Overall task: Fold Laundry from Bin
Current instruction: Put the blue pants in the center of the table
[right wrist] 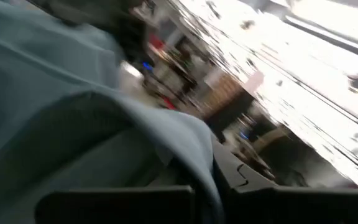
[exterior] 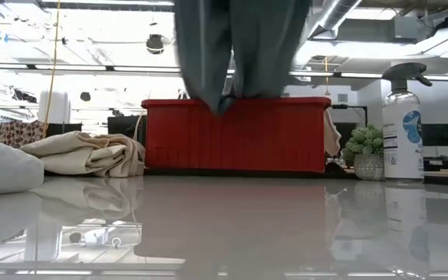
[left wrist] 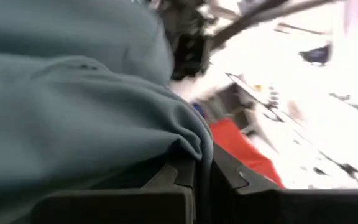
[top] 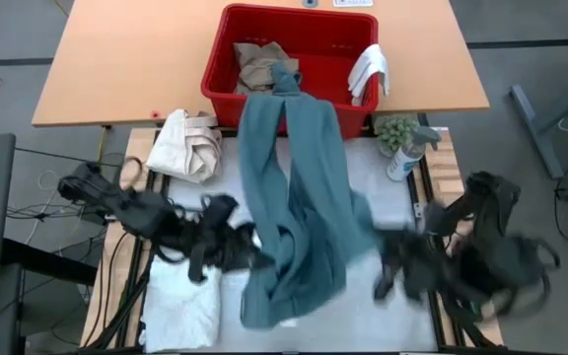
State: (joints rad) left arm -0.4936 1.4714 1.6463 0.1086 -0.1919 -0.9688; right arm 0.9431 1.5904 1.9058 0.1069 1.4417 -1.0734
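Left gripper and right gripper, jaws pinching teal-green garment, lifted above worktop, hanging in front of red bin

Both arms reach inward over the table, left gripper and right gripper clamped closed.

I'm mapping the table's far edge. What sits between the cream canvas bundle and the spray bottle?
In the low view, the red bin stands between the cream bundle and spray bottle, the teal garment hanging before it; a small potted plant sits beside the bottle.
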